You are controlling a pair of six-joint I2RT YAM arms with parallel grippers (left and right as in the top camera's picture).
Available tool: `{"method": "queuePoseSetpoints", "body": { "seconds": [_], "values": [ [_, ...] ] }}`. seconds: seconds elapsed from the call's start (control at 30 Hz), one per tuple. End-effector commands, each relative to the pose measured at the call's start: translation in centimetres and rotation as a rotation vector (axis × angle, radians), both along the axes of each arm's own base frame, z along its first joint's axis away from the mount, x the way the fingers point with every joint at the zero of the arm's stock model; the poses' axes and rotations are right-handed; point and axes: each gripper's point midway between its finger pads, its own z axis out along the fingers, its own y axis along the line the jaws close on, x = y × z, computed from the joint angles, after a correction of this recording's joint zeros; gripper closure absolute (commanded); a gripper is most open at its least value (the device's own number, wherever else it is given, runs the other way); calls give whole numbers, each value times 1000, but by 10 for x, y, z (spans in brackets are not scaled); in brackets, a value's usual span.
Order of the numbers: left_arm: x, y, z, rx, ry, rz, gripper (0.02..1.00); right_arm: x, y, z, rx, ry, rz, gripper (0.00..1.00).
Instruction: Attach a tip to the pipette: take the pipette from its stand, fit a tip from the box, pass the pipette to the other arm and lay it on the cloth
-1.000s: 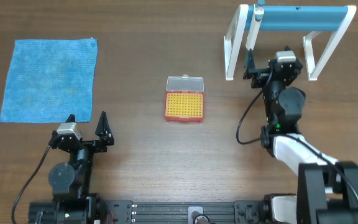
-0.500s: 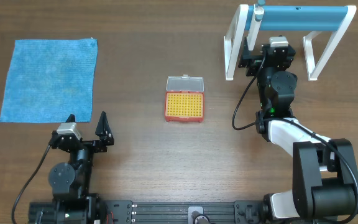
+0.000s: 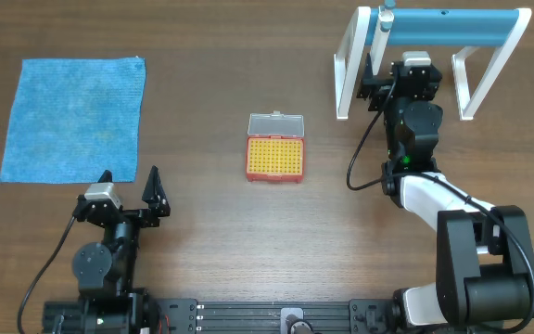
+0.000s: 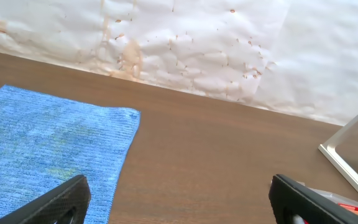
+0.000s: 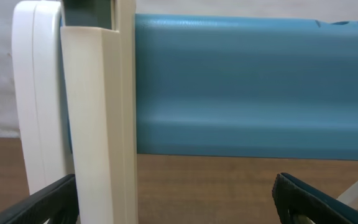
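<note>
Pipette (image 5: 98, 112) hangs on the stand (image 3: 443, 25), far right; right end effector (image 5: 176, 206) released just beside it. Left end effector (image 3: 130, 176) released, near left, beside the cloth (image 3: 72, 121)

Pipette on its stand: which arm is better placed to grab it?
Right: the right tool, open, is at the stand with the pipette just ahead of its fingers; the left tool sits far off near the cloth.
</note>
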Motion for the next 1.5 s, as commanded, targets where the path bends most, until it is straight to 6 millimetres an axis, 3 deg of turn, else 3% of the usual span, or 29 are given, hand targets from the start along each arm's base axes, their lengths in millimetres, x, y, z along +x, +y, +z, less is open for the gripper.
{"method": "queuePoseSetpoints", "body": {
  "seconds": [0.03, 0.47, 1.0, 1.1, 1.13, 1.17, 1.23, 1.5],
  "values": [
    [0, -2, -1, 8, 1, -9, 88, 5, 2, 5, -10, -12, -5, 23],
    [0, -2, -1, 8, 1, -9, 91, 22, 2, -3, -11, -1, -6, 23],
    [0, -2, -1, 8, 1, -9, 88, 27, 3, -8, -12, 8, -6, 9],
    [0, -2, -1, 8, 1, -9, 91, 27, 3, -8, -11, 7, -6, 167],
    [0, -2, -1, 8, 1, -9, 91, 27, 3, -8, -12, 8, -6, 347],
    [0, -2, -1, 8, 1, -9, 91, 27, 3, -8, -11, 8, -6, 687],
    [0, -2, -1, 8, 1, -9, 91, 27, 3, -8, -12, 8, -6, 915],
    [0, -2, -1, 8, 1, -9, 91, 27, 3, -5, -11, -2, -5, 921]
  ]
}}
